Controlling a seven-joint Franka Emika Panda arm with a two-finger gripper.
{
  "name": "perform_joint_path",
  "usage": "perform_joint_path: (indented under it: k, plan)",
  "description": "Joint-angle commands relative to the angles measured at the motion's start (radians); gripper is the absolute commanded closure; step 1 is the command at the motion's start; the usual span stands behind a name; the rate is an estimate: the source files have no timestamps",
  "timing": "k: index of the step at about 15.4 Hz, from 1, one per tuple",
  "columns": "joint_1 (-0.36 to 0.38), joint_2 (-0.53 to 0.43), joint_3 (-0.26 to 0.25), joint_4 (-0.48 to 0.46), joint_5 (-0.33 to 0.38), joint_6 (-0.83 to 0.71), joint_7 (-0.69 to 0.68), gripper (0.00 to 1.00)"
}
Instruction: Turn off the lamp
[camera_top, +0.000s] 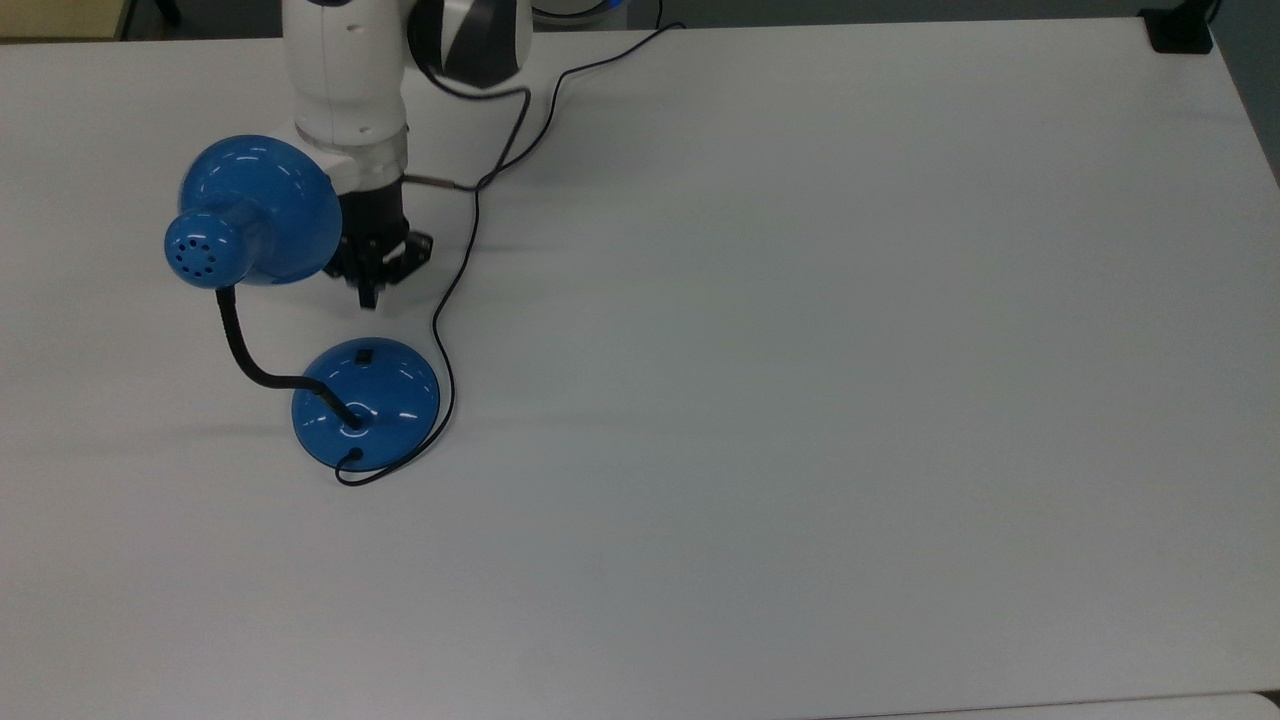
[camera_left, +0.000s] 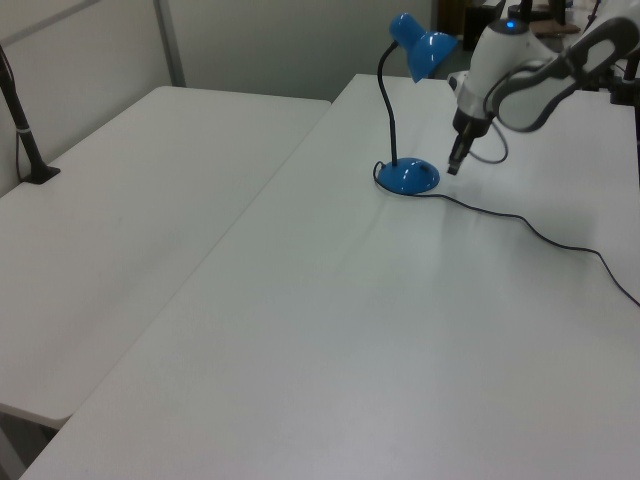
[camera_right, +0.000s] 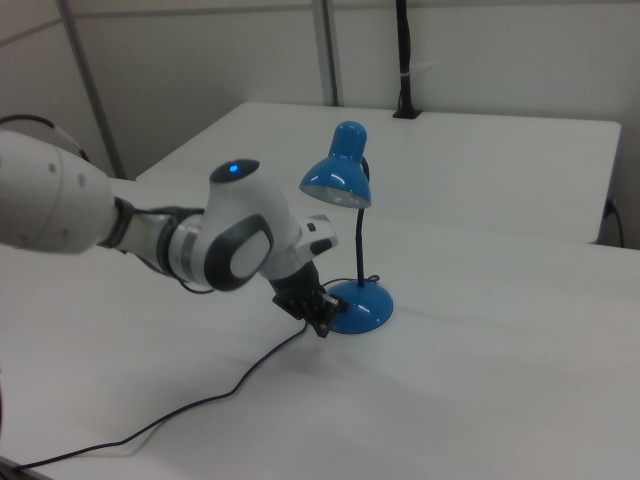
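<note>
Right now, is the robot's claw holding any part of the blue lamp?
No, nothing is held. The gripper is shut and hangs apart from the lamp, near the base's small black switch.

Lab: bare white tables (camera_left: 150, 190), partition walls (camera_right: 480, 50).

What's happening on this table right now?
A single robot arm is working on the blue desk lamp. The lamp casts no glow on the white table, so it looks off. The tool hovers closed, apart from the small black switch on the domed base.
</note>
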Motion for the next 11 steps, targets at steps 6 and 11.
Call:
perform_joint_path:
  k: [6,11]
  plan:
    - [0.022,-0.198,0.006,0.185,0.002,-0.628,-0.051,0.00]
    - [0.077,-0.224,0.007,0.358,0.153,-0.809,-0.025,0.00]
